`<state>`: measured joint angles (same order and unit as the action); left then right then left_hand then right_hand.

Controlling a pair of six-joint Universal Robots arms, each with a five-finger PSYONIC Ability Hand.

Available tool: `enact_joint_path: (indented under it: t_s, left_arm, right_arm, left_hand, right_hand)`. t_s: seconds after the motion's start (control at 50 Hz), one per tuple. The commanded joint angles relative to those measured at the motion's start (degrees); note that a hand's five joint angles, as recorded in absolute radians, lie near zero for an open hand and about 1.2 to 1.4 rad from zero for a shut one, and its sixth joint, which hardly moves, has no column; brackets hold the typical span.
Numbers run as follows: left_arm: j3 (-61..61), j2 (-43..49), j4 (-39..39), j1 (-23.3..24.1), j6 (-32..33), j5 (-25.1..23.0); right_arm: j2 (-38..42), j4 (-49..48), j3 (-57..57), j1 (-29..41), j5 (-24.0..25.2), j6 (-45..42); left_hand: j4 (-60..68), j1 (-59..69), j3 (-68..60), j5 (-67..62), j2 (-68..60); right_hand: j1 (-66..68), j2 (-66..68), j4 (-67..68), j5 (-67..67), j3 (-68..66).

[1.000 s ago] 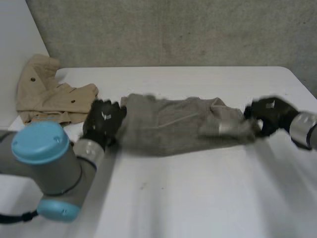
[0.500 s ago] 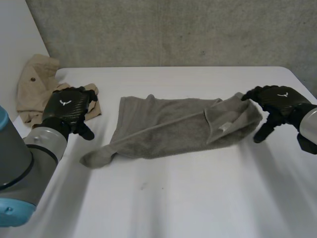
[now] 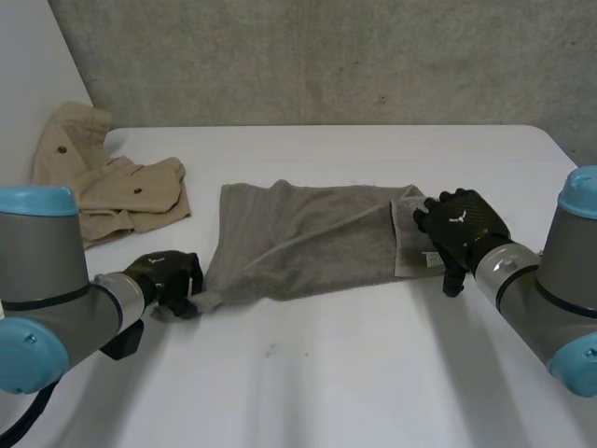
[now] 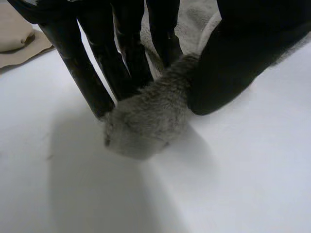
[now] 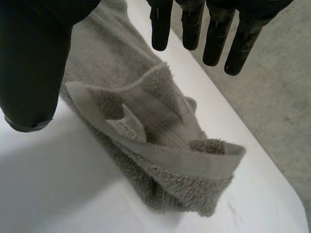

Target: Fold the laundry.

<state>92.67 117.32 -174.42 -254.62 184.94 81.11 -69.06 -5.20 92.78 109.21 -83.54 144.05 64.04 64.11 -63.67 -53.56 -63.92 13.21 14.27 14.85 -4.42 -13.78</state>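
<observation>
Grey terry cloth, soft and limp: the towel (image 3: 298, 238) lies in the middle of the white worktop (image 3: 373, 373), mostly flat but skewed. Its right end is doubled back in a loose flap with a small white label (image 5: 127, 127) showing. The left hand (image 3: 168, 280) is down at the near left corner, which is drawn out to a point. It pinches that fuzzy tip between thumb and straight fingers. The right hand (image 3: 462, 229) is at the towel's right end, fingers straight and thumb spread wide, with hold of nothing. I cannot tell whether it touches the flap.

I judge the towel light and without any stiffness: it will sag wherever it is unsupported, and its looped pile should drag on the worktop rather than slide. The corners and the flat woven hem band look like the firmest places to take it. A crumpled beige garment (image 3: 112, 187) with buttons lies at the far left, apart from the towel.
</observation>
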Motion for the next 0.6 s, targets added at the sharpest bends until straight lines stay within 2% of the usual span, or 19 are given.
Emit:
enact_joint_path:
  t_s: [0.02, 0.2, 0.3, 0.34, 0.42, 0.5, 0.58, 0.6]
  left_arm:
    - [-0.74, -0.77, -0.57, 0.26, -0.02, 0.45]
    - [-0.91, -4.20, -0.57, 0.26, -0.02, 0.54]
    - [-0.83, -5.17, -0.57, 0.17, -0.02, 0.54]
    - [-0.83, -5.70, -0.57, 0.17, -0.02, 0.54]
    - [-0.91, -6.75, -0.66, -0.27, -0.02, 0.62]
    - [-1.44, -8.51, -0.84, -0.97, 0.07, 0.62]
    - [-2.41, -11.14, -2.41, -1.67, 0.16, 0.62]
    - [-2.49, -11.84, -3.11, -1.76, 0.42, 0.71]
  right_arm:
    - [6.12, -3.93, -0.41, -0.05, 0.66, 0.00]
    - [14.64, -15.54, -4.27, -0.41, 1.02, -2.72]
    - [19.38, -19.05, -9.35, -0.49, 0.93, -9.12]
    - [21.06, -18.80, -11.82, -0.58, 0.31, -10.28]
    - [21.95, -15.11, -14.99, -2.33, 0.31, -9.85]
    - [18.35, -8.96, -15.88, -5.32, 1.01, -3.19]
    - [9.57, -5.09, -16.75, -9.19, 4.00, 10.95]
    - [6.33, -3.43, -17.28, -11.20, 6.53, 16.21]
  left_hand:
    - [15.96, 15.89, -16.33, -16.44, -16.08]
    - [15.96, 15.89, -16.33, -16.44, -16.08]
    - [15.96, 15.89, -16.33, -16.44, -16.08]
    - [15.96, 15.89, -16.33, -16.44, -16.08]
    - [15.96, 15.89, -16.33, -16.44, -16.08]
    - [15.96, 15.89, -16.33, -16.44, -16.08]
    - [15.96, 15.89, -16.33, -16.44, -16.08]
    - [15.96, 15.89, -16.33, -16.44, -16.08]
  right_hand:
    - [4.77, 3.71, 3.13, -3.56, -4.20]
    - [20.08, 19.01, 18.44, -18.86, -19.51]
    - [57.50, 56.43, 55.86, -56.28, -56.93]
    - [66.74, 65.68, 65.11, -65.53, -66.18]
    - [66.79, 65.73, 65.15, -65.58, -66.22]
    - [66.79, 65.73, 65.15, -65.58, -66.22]
    - [66.79, 65.73, 65.15, -65.58, -66.22]
    - [66.79, 65.73, 65.15, -65.58, -66.22]
